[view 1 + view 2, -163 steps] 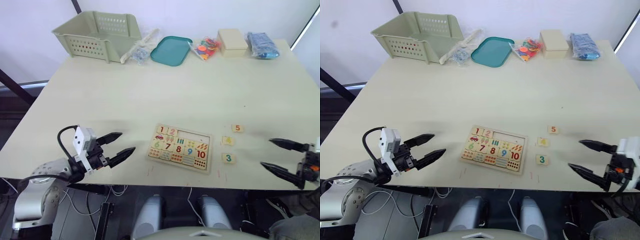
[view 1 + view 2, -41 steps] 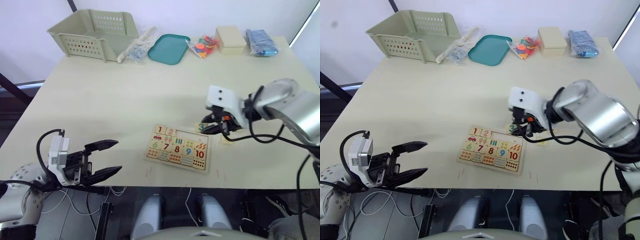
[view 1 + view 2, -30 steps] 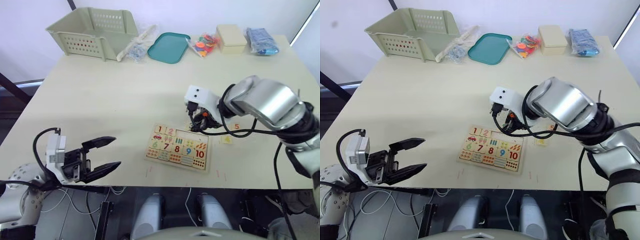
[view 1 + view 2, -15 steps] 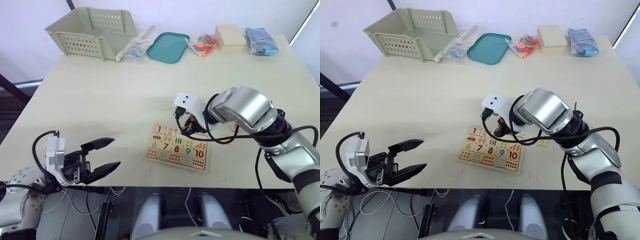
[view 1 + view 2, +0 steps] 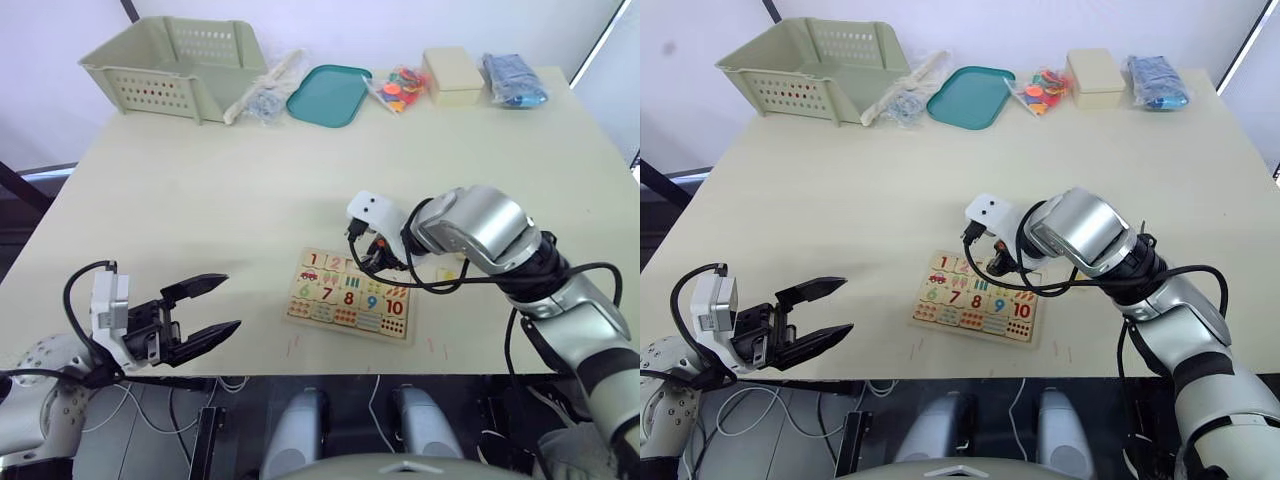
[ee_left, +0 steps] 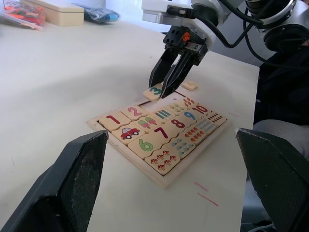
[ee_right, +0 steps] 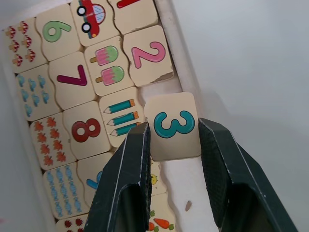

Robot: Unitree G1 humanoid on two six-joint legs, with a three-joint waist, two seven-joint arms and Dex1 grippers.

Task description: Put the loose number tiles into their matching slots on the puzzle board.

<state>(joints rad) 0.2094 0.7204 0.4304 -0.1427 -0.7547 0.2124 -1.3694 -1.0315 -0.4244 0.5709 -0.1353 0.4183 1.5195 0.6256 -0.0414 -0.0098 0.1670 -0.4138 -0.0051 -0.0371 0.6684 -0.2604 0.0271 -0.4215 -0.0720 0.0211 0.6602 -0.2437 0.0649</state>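
The right gripper [image 7: 170, 145] held the 3 tile [image 7: 172, 126] pinched between its two black fingers, one on each side edge, and hung with it over the far rim of the board [image 5: 349, 296]. What the placing turned on, as I judged it, was the offset between the tile and the empty slot [image 7: 155, 90]: the slot lay just ahead of the fingertips, next to the seated 2 tile [image 7: 147, 56], while the tile overlapped the board's far rim, most of it over the recess. In the left wrist view the tile was tilted, its far edge resting on or just above the rim rather than flat in the recess. The digit ran the same way as the 2, so no turn seemed needed, only a short shift toward the 2 and down. The row of slots ran along the board's long axis, roughly in line with the fingers. The right arm was plainly the nearer; the left gripper [image 5: 205, 310] stood open and empty, well off to the board's left. Another loose tile [image 6: 189, 85] lay on the table just beyond the right gripper.
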